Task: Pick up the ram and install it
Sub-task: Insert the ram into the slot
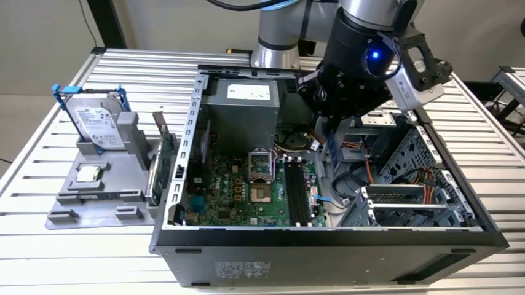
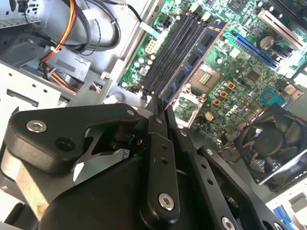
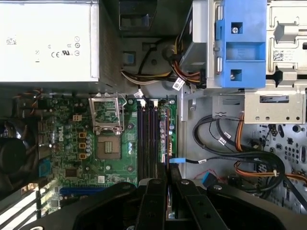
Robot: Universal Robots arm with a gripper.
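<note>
One ram (image 2: 194,60) is clamped in the narrowly closed end effector (image 2: 160,106), right of centre in the exterior view; its long axis runs parallel to the black memory slots (image 1: 297,192) lying lower-left of it

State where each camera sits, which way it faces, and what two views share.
Exterior view: off the arm, looking down into the open computer case; arm and gripper show.
First wrist view: on the wrist, facing down at the motherboard; fingers show.
Second wrist view: on the wrist, slanting along the fingers shut on the ram.
Both wrist views share the black slots.
</note>
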